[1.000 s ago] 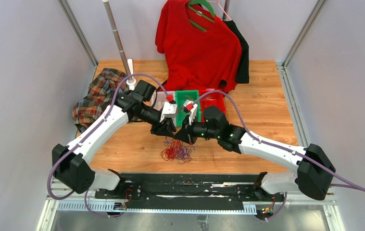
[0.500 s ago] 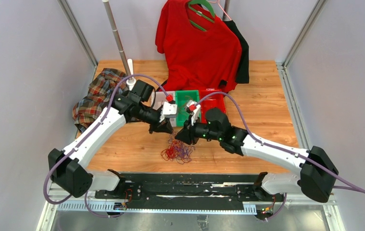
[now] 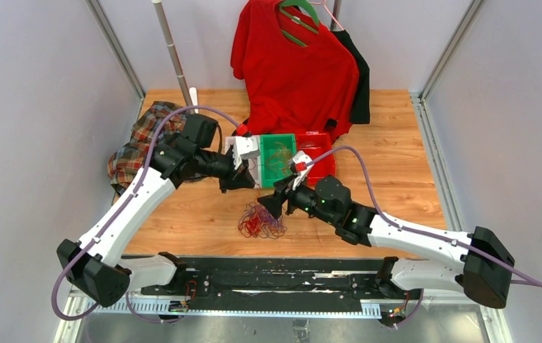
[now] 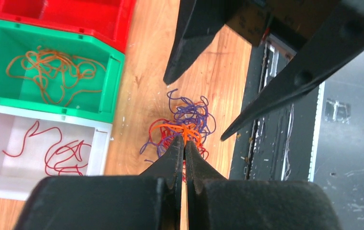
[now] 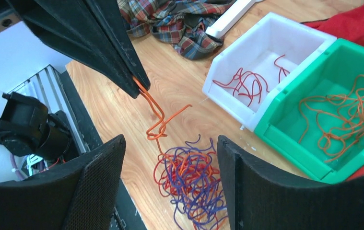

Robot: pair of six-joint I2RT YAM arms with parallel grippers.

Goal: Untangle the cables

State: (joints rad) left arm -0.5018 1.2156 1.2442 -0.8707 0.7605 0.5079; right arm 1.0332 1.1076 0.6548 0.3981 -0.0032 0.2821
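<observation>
A tangle of purple, red and orange cables (image 3: 259, 223) lies on the wooden table near the front edge. My left gripper (image 3: 226, 187) is shut on an orange cable (image 5: 153, 108) that runs taut from its tips (image 4: 184, 139) down into the tangle (image 4: 189, 117). That cable has a small knot partway along it. My right gripper (image 3: 269, 204) hangs open well above the tangle (image 5: 194, 179), its fingers (image 5: 98, 172) apart with nothing between them. In the left wrist view the right gripper's two fingers (image 4: 189, 48) stand spread wide over the pile.
Behind the tangle stand three bins. The white bin (image 4: 100, 148) holds red cables, the green bin (image 4: 115, 81) holds orange cables, and the red bin (image 4: 108, 19) stands beside them. A plaid cloth (image 3: 139, 139) lies at the left, and a red shirt (image 3: 293, 64) hangs at the back.
My left gripper closed on the orange cable and drew back up. My right gripper opened wide and rose a little.
</observation>
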